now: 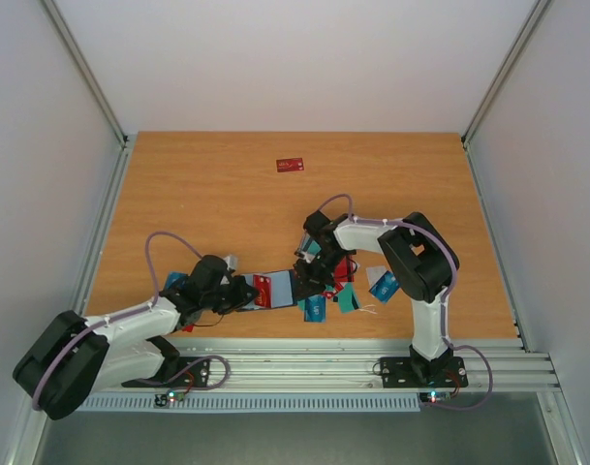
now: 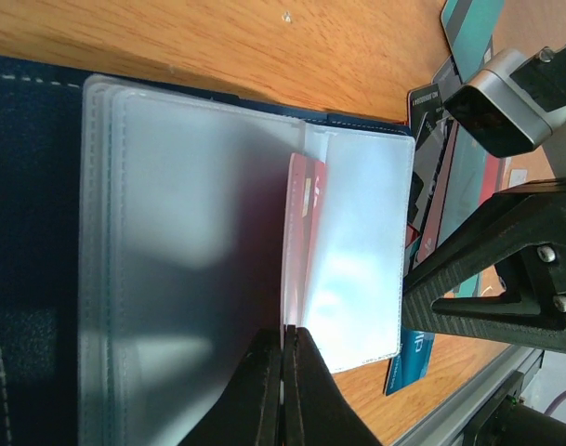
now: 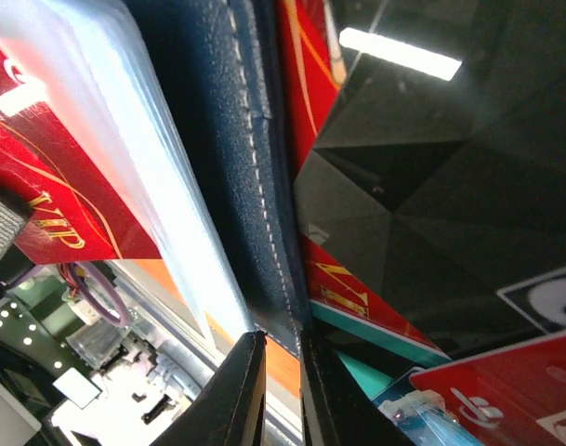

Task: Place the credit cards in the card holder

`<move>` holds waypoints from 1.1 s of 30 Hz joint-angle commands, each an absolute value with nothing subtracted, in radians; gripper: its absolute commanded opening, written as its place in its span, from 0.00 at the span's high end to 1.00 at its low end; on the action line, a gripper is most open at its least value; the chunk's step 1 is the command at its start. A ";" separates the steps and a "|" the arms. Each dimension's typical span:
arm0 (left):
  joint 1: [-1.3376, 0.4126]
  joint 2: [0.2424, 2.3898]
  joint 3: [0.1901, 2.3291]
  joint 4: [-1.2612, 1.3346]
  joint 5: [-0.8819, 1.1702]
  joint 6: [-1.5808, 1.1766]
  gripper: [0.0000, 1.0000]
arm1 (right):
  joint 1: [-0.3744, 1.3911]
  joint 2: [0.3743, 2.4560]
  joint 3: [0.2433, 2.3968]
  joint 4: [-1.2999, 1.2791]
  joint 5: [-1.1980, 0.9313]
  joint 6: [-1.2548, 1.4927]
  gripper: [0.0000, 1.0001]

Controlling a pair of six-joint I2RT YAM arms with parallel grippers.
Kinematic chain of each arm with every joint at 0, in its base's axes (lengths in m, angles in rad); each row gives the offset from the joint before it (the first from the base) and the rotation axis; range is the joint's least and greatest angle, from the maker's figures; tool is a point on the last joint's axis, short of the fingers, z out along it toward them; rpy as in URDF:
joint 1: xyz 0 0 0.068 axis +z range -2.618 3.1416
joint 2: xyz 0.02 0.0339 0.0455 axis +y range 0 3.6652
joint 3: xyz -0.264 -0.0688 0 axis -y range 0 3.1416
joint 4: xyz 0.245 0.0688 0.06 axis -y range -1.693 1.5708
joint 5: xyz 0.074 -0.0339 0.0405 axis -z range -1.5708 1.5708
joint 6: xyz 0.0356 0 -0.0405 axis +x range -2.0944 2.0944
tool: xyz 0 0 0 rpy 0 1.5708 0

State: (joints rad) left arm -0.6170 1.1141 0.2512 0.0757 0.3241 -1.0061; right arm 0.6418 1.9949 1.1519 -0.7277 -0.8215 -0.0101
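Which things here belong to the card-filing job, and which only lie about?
Job: dark navy folding card holder with clear sleeves; red plastic card between its sleeves; pile of teal, blue and red plastic cards; lone red card farther back.
Not the job: wooden table; grey metal rail.

Navy, white-stitched card holder; red, teal credit cards

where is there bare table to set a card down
Bare: the far half of the table, either side of the lone red card. Crowded: the near middle, around the card holder and the loose credit cards.
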 commanded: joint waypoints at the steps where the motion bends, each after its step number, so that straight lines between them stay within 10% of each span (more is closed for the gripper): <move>1: -0.620 1.137 0.241 0.097 0.289 -1.002 1.00 | 0.687 2.050 1.133 -0.680 -0.775 -0.002 0.89; 33: -0.583 1.102 0.266 0.059 0.284 -0.815 1.00 | 0.711 2.090 1.130 -0.667 -0.797 0.064 0.97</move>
State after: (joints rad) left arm -0.5823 1.0702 0.2626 0.0124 0.2806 -0.8604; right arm 0.6807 2.0068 1.1492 -0.6632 -0.8230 0.0071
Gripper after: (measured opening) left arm 0.021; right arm 0.032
